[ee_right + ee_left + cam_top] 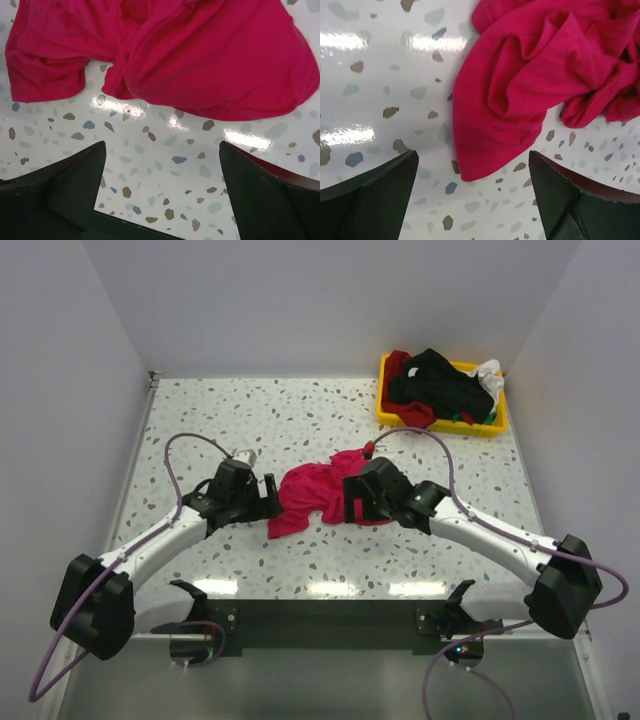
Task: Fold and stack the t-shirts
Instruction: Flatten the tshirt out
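Left hand [472,172], right hand [162,150] splayed, flanking crumpled pink t-shirt [315,490], not touching.

One crimson-pink t-shirt [312,495] is counted on one speckled table [200,420]. One yellow bin [470,428] is counted, with four colours heaped in it: one black garment [440,385], one dark red garment [400,365], one white garment [490,370] and one green garment [488,418]; any buried beneath cannot be counted. Two arms are counted, left arm [160,540] and right arm [490,535], and two grippers, left gripper [474,160] and right gripper [162,150].
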